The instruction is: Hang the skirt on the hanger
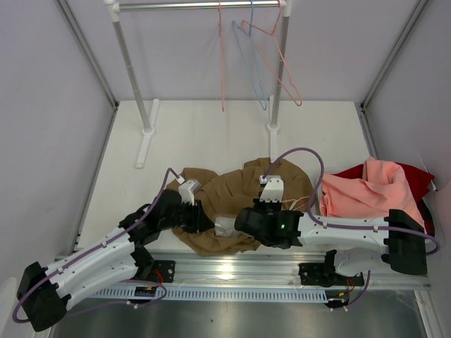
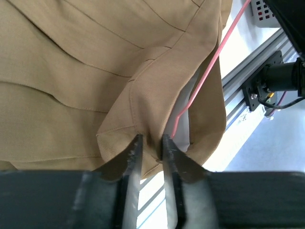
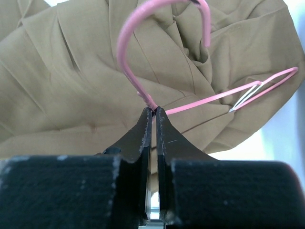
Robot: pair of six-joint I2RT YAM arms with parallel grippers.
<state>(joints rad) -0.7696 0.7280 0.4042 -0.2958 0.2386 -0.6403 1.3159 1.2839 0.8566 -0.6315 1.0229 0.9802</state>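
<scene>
The tan-brown pleated skirt (image 1: 225,190) lies bunched on the white table between my two arms. My left gripper (image 1: 206,220) is slightly open and opening at a fold of the skirt's edge (image 2: 143,119). My right gripper (image 1: 243,218) is shut on the neck of a salmon-pink wire hanger (image 3: 143,62), just below its hook; its tips (image 3: 153,112) clamp the wire. The hanger's wire runs under the skirt's edge, seen in the left wrist view (image 2: 209,67). The pale grey lining (image 1: 225,227) shows between the grippers.
A clothes rail (image 1: 197,5) stands at the back with two salmon-pink hangers (image 1: 282,70) and a light blue hanger (image 1: 250,63). A salmon-pink cloth (image 1: 366,193) on a dark red cloth (image 1: 416,176) lies at the right. The aluminium rail (image 1: 282,264) runs along the near edge.
</scene>
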